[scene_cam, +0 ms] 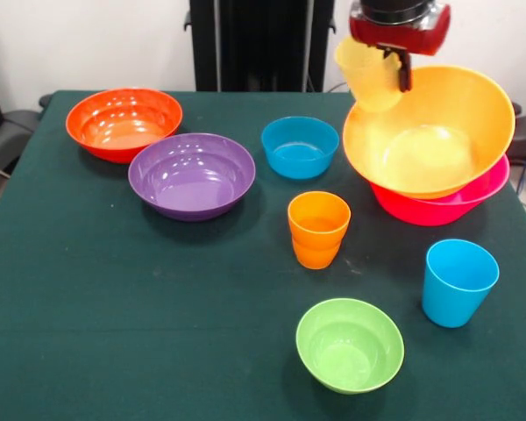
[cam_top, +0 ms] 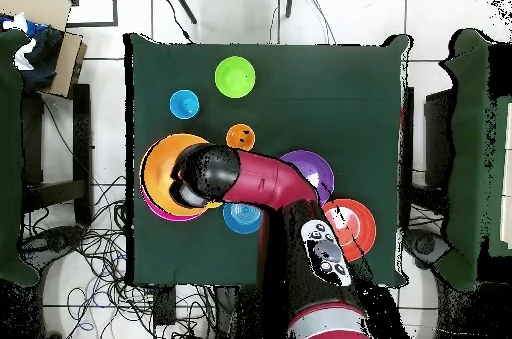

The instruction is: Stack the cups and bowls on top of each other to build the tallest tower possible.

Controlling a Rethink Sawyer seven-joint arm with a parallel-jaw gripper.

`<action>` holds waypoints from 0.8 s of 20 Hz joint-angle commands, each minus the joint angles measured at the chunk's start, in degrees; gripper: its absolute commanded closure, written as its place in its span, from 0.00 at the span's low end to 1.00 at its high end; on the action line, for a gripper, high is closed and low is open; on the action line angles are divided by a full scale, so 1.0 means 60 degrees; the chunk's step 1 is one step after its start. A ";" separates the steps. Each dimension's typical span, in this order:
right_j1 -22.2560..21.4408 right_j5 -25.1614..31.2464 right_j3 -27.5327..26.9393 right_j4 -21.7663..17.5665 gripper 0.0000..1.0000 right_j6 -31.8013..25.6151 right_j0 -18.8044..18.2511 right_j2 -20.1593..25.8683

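Observation:
My gripper [scene_cam: 393,74] is shut on the rim of a yellow cup [scene_cam: 366,77] and holds it tilted above the far edge of the large orange bowl [scene_cam: 430,132]. That bowl rests tilted in the hot pink bowl [scene_cam: 451,206] at the right; together they form the tower. On the table stand the blue bowl [scene_cam: 300,146], purple bowl [scene_cam: 191,175], red-orange bowl [scene_cam: 123,123], orange cup [scene_cam: 318,228], sky blue cup [scene_cam: 458,281] and lime green bowl [scene_cam: 349,344]. The pale yellow-green ribbed cup is the one in my gripper.
In the overhead view the arm [cam_top: 290,195] reaches over the blue bowl [cam_top: 240,220] and part of the purple bowl [cam_top: 318,167], and its wrist covers the orange bowl [cam_top: 158,160]. The pink bowl sits close to the table's edge [cam_top: 130,185].

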 commanded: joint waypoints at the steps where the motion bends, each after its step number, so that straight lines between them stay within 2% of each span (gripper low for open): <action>1: 0.0160 -0.0310 -0.0001 0.0450 1.00 0.1779 0.0339 -0.0081; 8: 0.0244 -0.0321 -0.0133 0.0573 1.00 0.1826 0.0556 -0.0289; 16: 0.0576 -0.0898 -0.0137 0.0698 1.00 0.1924 0.0812 -0.0349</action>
